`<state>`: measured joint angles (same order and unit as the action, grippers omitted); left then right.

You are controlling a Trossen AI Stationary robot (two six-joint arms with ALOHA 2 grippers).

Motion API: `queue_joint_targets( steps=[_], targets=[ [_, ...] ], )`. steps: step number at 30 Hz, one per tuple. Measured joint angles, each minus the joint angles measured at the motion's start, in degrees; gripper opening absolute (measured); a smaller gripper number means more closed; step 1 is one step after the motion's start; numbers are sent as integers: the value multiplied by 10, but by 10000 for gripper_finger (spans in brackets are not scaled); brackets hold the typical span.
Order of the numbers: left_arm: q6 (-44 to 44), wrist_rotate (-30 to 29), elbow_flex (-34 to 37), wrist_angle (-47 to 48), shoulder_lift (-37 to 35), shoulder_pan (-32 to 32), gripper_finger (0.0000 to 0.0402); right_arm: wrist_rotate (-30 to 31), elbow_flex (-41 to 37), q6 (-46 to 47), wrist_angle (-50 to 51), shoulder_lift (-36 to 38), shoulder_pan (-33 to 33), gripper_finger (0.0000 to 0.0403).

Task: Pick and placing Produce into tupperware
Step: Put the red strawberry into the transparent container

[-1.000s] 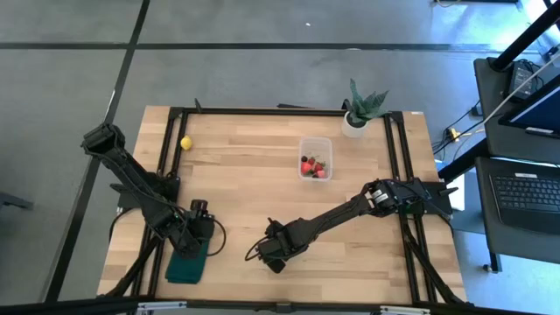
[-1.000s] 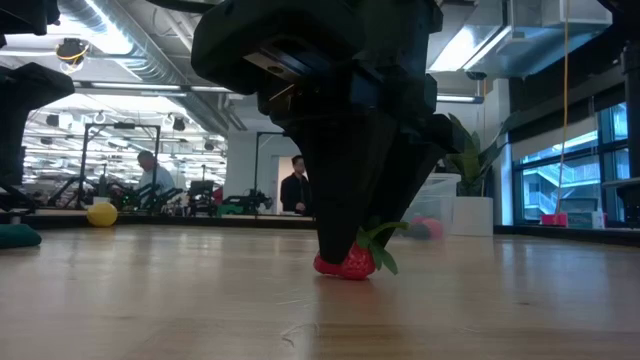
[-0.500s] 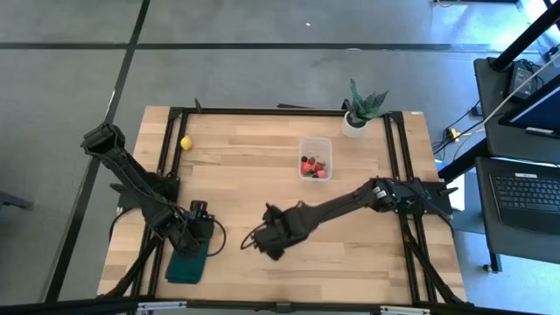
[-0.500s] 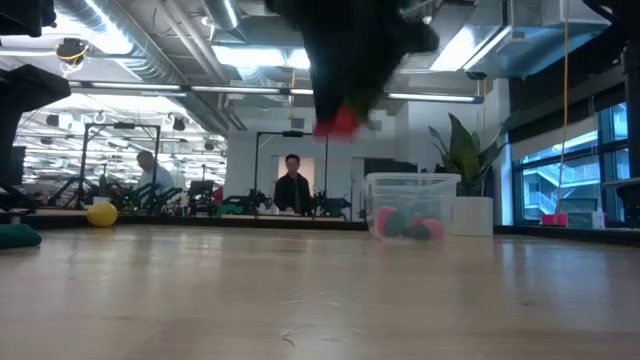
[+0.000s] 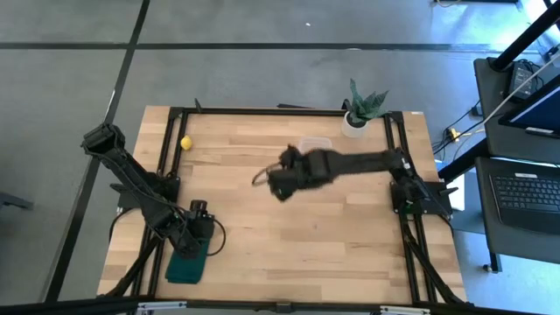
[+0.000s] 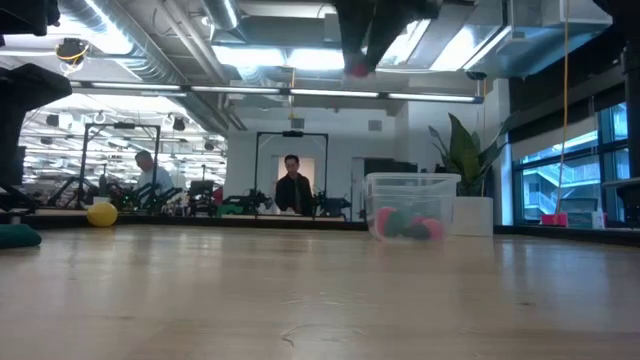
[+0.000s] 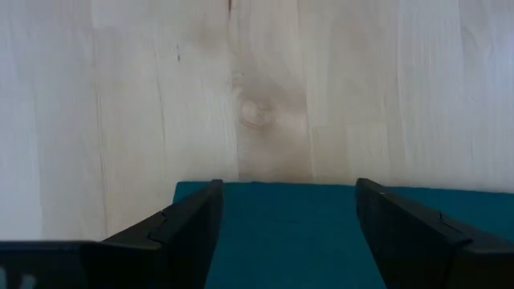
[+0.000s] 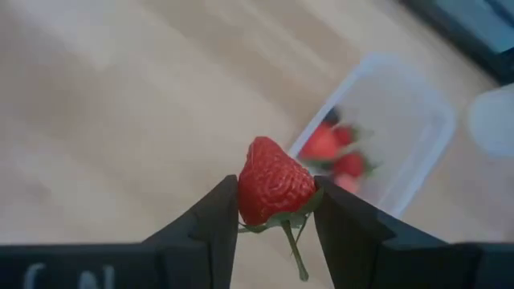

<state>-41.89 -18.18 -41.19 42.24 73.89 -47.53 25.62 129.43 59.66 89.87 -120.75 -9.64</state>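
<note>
I carry strawberry (image 8: 275, 189) clamped in right gripper (image 5: 282, 181) | it has gone up from table's (image 5: 262, 227) front edge and now is raised near tupperware (image 6: 411, 206) at far side | drop is next | left gripper (image 7: 287, 210) waits open over cloth (image 7: 289, 233), front-left corner

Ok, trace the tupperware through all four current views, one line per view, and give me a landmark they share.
High view: the tupperware sits at the table's far side, mostly hidden under the right arm, beside the potted plant.
Low view: right of centre on the table, produce inside, plant pot behind it.
Left wrist view: not in it; only the green cloth and bare wood.
Right wrist view: beyond the right gripper holding a strawberry, the tub.
Shared landmark: the wooden table top.
</note>
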Motion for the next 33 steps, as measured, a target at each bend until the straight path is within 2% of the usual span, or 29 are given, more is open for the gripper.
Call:
queue_joint_targets(
  steps=[3, 6, 10, 13, 22, 26, 33],
  targets=[
    [-2, -2, 0, 0, 0, 0, 271, 0, -11, -34, 0, 0, 44, 148],
    [-23, -1, 0, 1, 0, -1, 271, -6, -55, -58, 1, 1, 83, 149],
    [-44, -2, 0, 1, 0, -13, 271, -59, -131, -86, -11, 11, 118, 149],
    [-47, -4, 0, 1, 0, -20, 271, -76, -190, -91, -23, 10, 131, 149],
    [-60, -6, 0, 1, 0, -25, 271, -126, -320, -120, -178, 34, 155, 149],
    [-61, -6, 0, 1, 0, -25, 271, -133, -352, -119, -207, 47, 164, 149],
    [-61, -7, 0, 1, 0, -25, 271, -122, -353, -123, -211, 50, 174, 149]
  ],
)
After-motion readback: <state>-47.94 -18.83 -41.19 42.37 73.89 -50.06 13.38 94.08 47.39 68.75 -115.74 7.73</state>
